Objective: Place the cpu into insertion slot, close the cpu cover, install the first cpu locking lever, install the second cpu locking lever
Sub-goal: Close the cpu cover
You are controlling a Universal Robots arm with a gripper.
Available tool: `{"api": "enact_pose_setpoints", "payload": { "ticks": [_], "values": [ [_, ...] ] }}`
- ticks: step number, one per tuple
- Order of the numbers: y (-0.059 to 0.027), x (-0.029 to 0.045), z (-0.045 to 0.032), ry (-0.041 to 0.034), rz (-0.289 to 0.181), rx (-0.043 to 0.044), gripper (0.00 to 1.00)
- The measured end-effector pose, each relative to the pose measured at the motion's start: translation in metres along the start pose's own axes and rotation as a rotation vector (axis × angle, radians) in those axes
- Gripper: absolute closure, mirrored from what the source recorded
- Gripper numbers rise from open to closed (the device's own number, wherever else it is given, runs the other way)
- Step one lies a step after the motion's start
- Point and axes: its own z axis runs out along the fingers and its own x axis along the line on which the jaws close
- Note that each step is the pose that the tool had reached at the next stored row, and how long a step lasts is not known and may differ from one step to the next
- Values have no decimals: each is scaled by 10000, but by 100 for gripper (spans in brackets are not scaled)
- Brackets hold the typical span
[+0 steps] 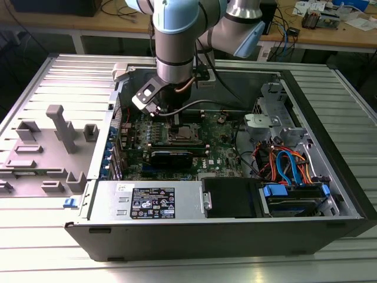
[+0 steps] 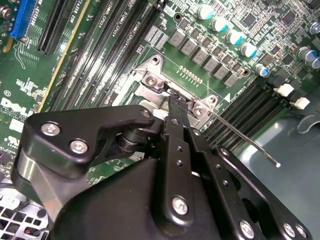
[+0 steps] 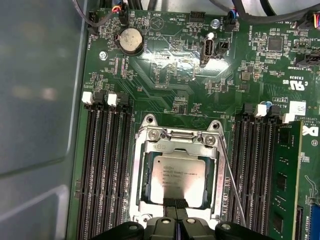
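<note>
The open black-and-grey metal computer case [image 1: 235,239] lies on its side on the ribbed aluminium table [image 1: 70,76]. It holds a green circuit board [image 1: 221,156], a silver power supply box [image 1: 112,197] along its near wall, and a bundle of blue, orange and red cables [image 1: 288,165] towards the exterior view's right. At that view's left, a pale grey plastic fixture block [image 1: 35,171] sits on the table outside the case.

On the board, the square silver-rimmed insertion slot [image 3: 148,122] holds the flat, matte silver-grey cpu [image 3: 178,175], seated level in its centre. The thin silver cpu cover [image 3: 180,146], a frame with a square window, lies down flat around the chip. Long black memory slots [image 3: 105,170] flank the socket, and a green memory card [image 3: 285,180] stands in one of them.

The black gripper [image 3: 175,204] has its fingers pressed together, with a thin seam between them and the tips touching the cover's edge. Whether anything thin is pinched there cannot be told. In the second wrist view the gripper [image 2: 175,102] hides most of the socket.

A thin steel locking lever [image 3: 231,185] slants away from one socket corner. Its far end is cut off by the gripper body in the first wrist view. In the second wrist view the lever [image 2: 240,137] juts out freely over the slots.
</note>
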Motion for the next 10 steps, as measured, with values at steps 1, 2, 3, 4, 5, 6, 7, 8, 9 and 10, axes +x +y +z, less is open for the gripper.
{"api": "enact_pose_setpoints", "payload": {
  "ticks": [1, 2, 3, 4, 5, 6, 7, 8, 9, 10],
  "values": [
    [0, 0, -12, -1, 0, 0, 89],
    [0, 1, -22, -3, 0, 0, 89],
    [3, 1, -25, -4, 1, -1, 89],
    [13, 0, -25, -6, 2, 0, 89],
    [30, -2, -26, -8, 1, 1, 89],
    [54, -4, -25, -7, 1, 0, 89],
    [81, -6, -24, -7, 1, 0, 89],
    [135, -11, -24, -8, -1, 1, 89],
    [182, -15, -23, -8, 1, 1, 89],
    [207, -17, -23, -10, 0, 0, 89]
  ]
}}
